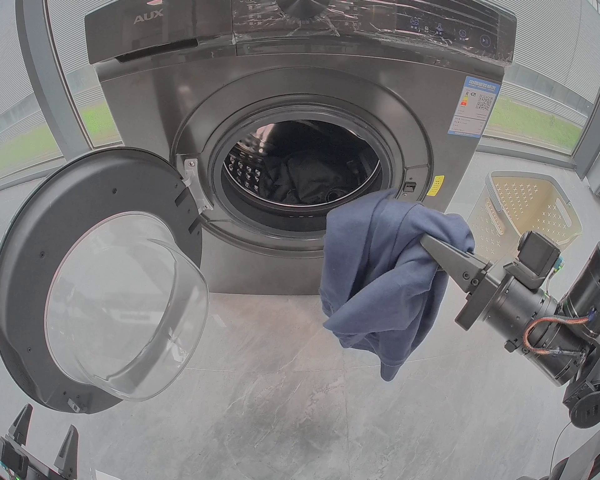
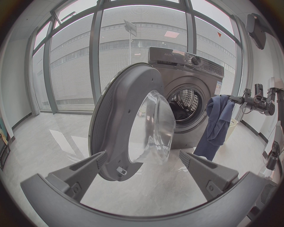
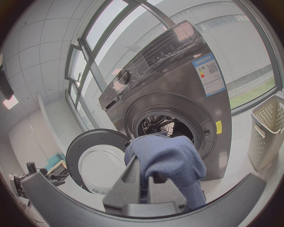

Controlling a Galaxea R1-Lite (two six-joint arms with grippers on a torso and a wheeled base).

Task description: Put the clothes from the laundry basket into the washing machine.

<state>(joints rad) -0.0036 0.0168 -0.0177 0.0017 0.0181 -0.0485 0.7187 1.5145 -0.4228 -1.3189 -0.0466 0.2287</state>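
Before the washing machine [image 1: 156,94], blue garment [image 1: 375,281] hangs vertically from right hand [image 1: 429,244].

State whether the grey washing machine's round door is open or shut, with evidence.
Open: the round grey glass-centred door hangs swung aside on its hinge, leaving the drum mouth uncovered.

Soft, even daylight comes through the windows [image 1: 544,119] at the upper left and upper right of the head view, behind the washing machine [image 1: 350,81]. The pale floor [image 1: 269,387] is bright, with only faint shadows. Glare sits on the plastic film [image 1: 375,22] along the top edge and on the door glass [image 1: 125,306] at lower left; the drum [image 1: 300,165] at centre is dark. Both wrist views bend straight lines strongly and fall to black at their corners.
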